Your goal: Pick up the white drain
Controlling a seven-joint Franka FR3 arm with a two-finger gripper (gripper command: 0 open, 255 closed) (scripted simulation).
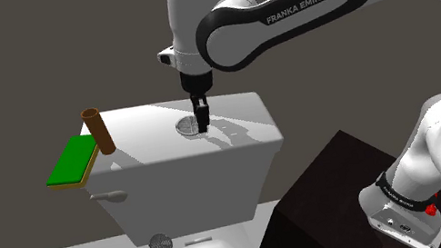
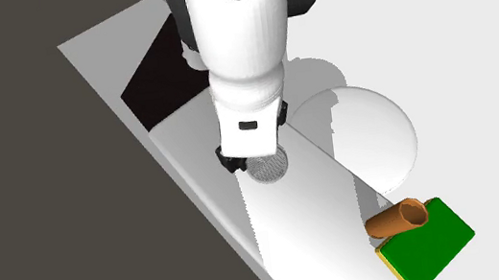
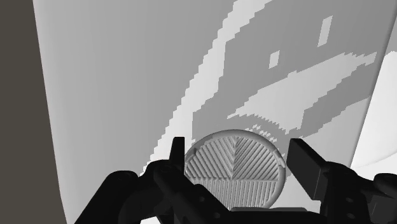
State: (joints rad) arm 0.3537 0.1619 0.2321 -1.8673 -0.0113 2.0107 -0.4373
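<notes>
The drain (image 1: 186, 127) is a pale grey round disc with a ribbed grille, lying flat on the white toilet tank lid (image 1: 151, 158). My black gripper (image 1: 202, 120) points straight down at the drain's edge, its tips at lid height. In the wrist view the drain (image 3: 232, 170) lies between the two fingers of the gripper (image 3: 238, 151). They stand apart on either side of its rim, very close to it, with a thin gap at one finger (image 3: 300, 156). From the second exterior view the hand covers part of the drain (image 2: 270, 168).
A brown tube (image 1: 98, 130) and a green block (image 1: 73, 161) rest at the lid's end on the shoulder view's left. A second round mesh disc (image 1: 160, 244) shows below the tank. The dark stand (image 1: 341, 195) is beside the toilet, and a dark wall lies behind the tank.
</notes>
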